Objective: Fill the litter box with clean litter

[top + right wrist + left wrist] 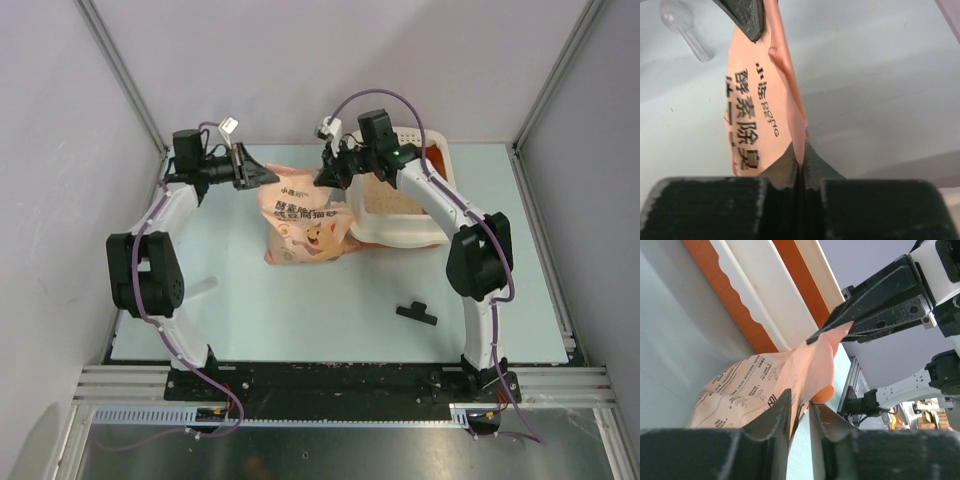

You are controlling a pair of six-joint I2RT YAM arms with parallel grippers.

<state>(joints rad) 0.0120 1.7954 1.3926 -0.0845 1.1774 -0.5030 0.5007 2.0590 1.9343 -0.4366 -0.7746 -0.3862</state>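
The pink-peach bag of clean litter (pixel 303 222) stands upright on the table, just left of the litter box (pixel 402 236). Tan granules (pixel 386 200) lie inside the box. My left gripper (pixel 267 177) is slightly open at the bag's top left corner, and the left wrist view shows the film (pixel 760 385) between its jaws (pixel 800 407). My right gripper (pixel 323 178) is shut on the top right corner, its jaws (pixel 803 150) closed tight on the bag's edge (pixel 757 115). The box's cream rim (pixel 765 300) runs behind the bag.
A small black clip (pixel 417 313) lies on the table at the front right. A clear plastic scoop (pixel 682 25) lies to the bag's left (pixel 203 287). The enclosure's walls and metal posts stand close behind both grippers.
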